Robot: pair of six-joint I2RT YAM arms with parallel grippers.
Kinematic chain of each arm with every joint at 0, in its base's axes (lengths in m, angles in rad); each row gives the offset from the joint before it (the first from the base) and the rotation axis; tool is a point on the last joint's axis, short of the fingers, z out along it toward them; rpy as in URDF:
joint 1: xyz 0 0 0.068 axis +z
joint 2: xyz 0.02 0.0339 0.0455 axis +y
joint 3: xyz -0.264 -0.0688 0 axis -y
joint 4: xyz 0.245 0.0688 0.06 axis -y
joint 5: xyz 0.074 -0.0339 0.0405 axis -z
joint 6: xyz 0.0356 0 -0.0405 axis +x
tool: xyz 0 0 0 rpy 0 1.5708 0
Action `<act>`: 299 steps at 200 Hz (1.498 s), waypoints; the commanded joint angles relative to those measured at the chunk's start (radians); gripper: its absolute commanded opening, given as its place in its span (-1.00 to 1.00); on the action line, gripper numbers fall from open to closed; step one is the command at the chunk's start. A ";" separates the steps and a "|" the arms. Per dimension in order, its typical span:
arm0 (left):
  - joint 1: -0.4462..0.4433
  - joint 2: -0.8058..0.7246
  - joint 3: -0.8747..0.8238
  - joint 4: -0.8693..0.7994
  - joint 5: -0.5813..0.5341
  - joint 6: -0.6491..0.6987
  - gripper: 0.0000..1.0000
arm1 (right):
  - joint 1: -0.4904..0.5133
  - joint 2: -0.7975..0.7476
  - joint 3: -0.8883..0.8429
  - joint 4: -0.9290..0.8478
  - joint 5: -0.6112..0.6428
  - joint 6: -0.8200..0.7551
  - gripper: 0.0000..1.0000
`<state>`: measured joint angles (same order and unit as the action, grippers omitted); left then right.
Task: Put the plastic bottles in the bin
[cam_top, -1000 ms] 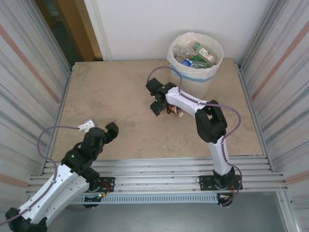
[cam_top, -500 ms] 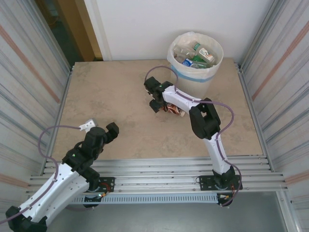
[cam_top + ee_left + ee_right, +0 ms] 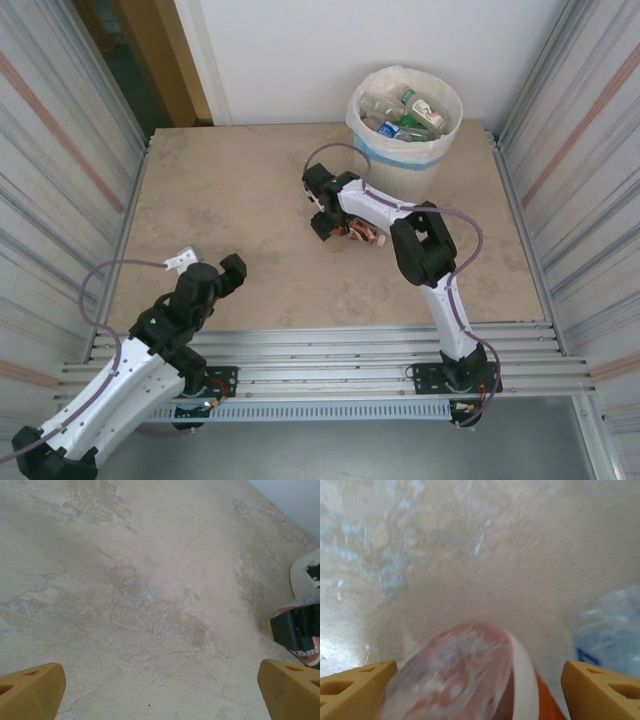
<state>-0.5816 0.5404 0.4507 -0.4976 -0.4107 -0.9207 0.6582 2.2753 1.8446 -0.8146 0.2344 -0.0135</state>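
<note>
The white bin (image 3: 432, 150) stands at the back right and holds several plastic bottles (image 3: 403, 113). A brown-orange bottle (image 3: 362, 234) with a white band lies mid-table under my right arm. My right gripper (image 3: 325, 222) is low over it. In the right wrist view, blurred, this bottle (image 3: 470, 675) lies between the fingers of the open gripper (image 3: 480, 690), against the left fingertip (image 3: 355, 687), with a gap to the right one. A clear bottle with a blue label (image 3: 612, 625) lies just to the right. My left gripper (image 3: 208, 262) (image 3: 160, 692) hovers open over bare table at the near left.
Corrugated metal walls close in both sides. A metal rail runs along the near edge by the arm bases. In the left wrist view the right arm's black gripper (image 3: 299, 630) shows at the right edge.
The right arm's elbow swung left and its gripper shifted slightly around the brown-orange bottle, which moved a little. The left arm stayed still.
</note>
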 commanded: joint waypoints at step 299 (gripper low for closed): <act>0.008 -0.008 0.003 -0.021 -0.036 0.016 0.98 | 0.019 -0.384 -0.092 -0.115 -0.157 0.114 -0.40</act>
<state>-0.5816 0.5381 0.4492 -0.5022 -0.4122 -0.9199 0.6510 2.0300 1.6619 -0.8829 0.0414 0.0746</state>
